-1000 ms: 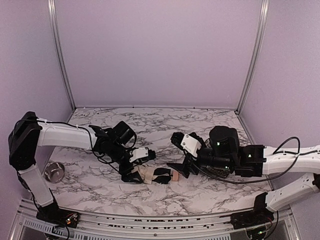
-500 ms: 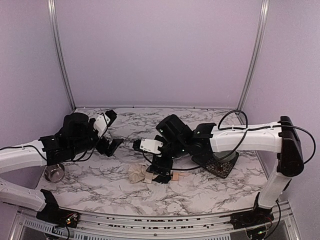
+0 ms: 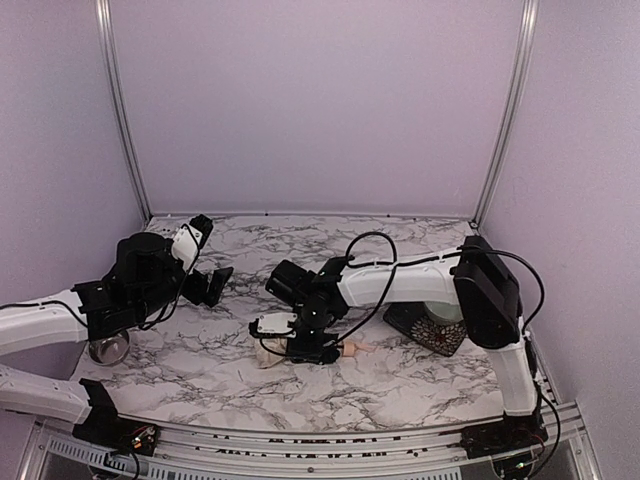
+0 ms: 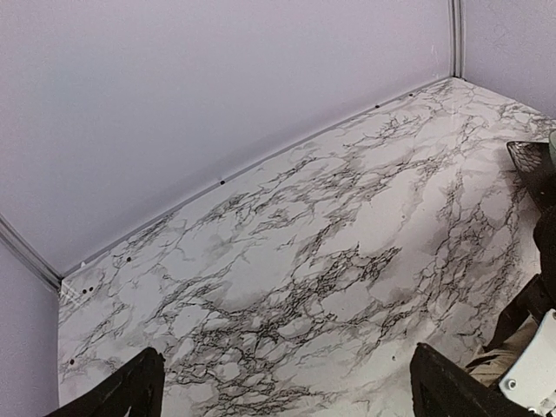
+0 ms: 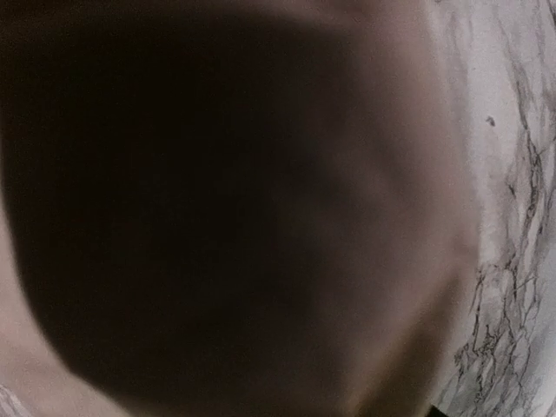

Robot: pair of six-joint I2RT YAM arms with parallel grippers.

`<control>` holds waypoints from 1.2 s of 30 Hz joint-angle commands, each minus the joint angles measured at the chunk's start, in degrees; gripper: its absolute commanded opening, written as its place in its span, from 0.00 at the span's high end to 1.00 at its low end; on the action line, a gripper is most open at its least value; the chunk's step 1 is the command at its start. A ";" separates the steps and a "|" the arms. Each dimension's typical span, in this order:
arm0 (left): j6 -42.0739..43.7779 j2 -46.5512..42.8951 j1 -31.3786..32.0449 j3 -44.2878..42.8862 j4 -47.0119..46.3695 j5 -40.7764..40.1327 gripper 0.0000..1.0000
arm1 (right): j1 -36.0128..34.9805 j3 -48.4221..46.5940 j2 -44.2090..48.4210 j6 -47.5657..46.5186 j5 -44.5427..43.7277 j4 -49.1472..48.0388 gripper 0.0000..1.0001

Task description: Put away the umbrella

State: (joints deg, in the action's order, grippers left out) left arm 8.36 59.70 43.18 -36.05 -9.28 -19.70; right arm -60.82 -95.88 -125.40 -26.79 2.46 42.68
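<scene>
**Umbrella changes hands: left arm out, right arm in**

A second ago the left gripper was working at the umbrella while the right arm hovered close by. Now the roles are swapped. The left arm has pulled back to the left, its jaws wide apart and empty over bare table. The right arm has swung across, and the right gripper is down on the umbrella's middle.

The umbrella lies flat near the table's front centre, about where it was, with its cream fabric to the left and the handle to the right. Blurred fabric fills the right wrist view, so the gripper is hard against the umbrella. I cannot tell whether its jaws have closed on it.

The task looks early: the umbrella is not yet lifted. A mesh basket sits to the right and a cup far left.
</scene>
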 commanded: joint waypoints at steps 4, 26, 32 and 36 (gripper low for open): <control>1.06 -1.79 0.04 1.66 -3.00 1.61 0.01 | -0.03 -11.75 -7.83 1.81 -1.36 8.69 0.68; -0.39 -3.63 0.06 4.33 -8.21 -6.57 0.01 | 0.90 43.77 31.20 23.98 0.45 -106.50 1.00; 0.29 -1.73 0.06 3.50 -8.21 -5.09 0.01 | 0.57 58.07 15.85 31.31 -6.05 -115.60 1.00; 0.60 -1.40 0.06 3.56 -8.30 -5.10 0.01 | -0.59 62.69 10.01 34.33 -6.63 -121.93 1.00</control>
State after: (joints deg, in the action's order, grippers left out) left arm 8.36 57.80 43.18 -31.38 -15.64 -25.50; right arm -59.96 -35.68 -113.69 1.43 -1.08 -68.27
